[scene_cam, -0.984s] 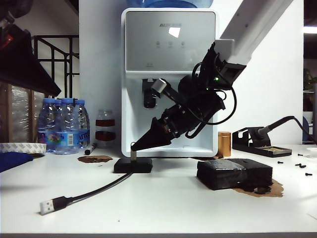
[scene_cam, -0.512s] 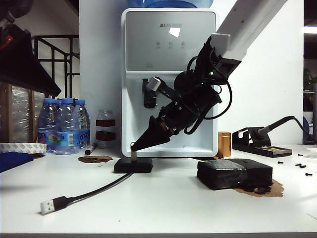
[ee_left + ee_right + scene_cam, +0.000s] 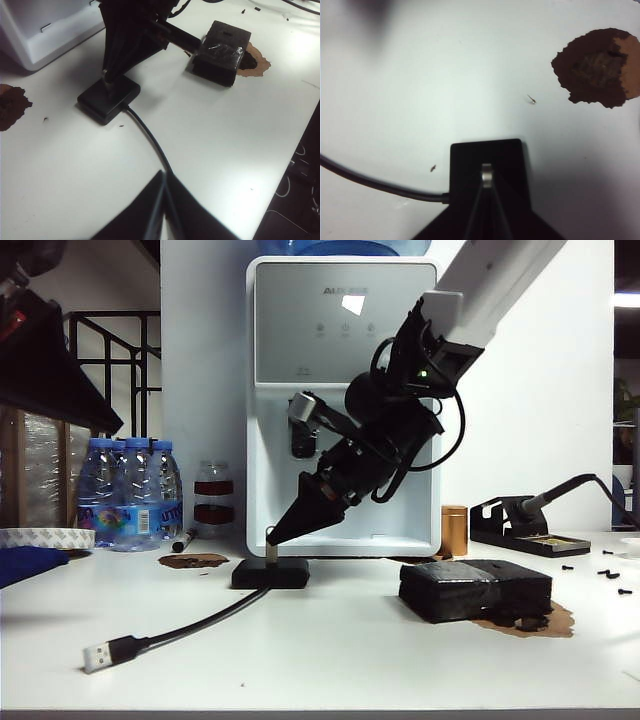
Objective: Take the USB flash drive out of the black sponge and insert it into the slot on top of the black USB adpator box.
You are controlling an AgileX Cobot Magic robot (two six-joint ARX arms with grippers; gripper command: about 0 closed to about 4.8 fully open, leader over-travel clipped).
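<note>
Jaws of the left gripper (image 3: 164, 210) are seen pressed together with nothing held between them, poised above the white table (image 3: 330, 660) on the near left side, over the black cable (image 3: 150, 142). Further left on the table, a pack of water bottles (image 3: 128, 492) is set against the wall, and the cable's silver plug (image 3: 97, 656) is laid near the front edge. At the middle, the black USB adpator box (image 3: 270, 573) is placed flat in front of the water dispenser (image 3: 343, 400). The USB flash drive (image 3: 487, 176) is held upright over the box's top, pinched by the closed tips of the right gripper (image 3: 274, 534); the slot is hidden beneath it. To the right, well apart, the black sponge (image 3: 475, 590) is found lying, with a soldering iron stand (image 3: 528, 530) behind it.
</note>
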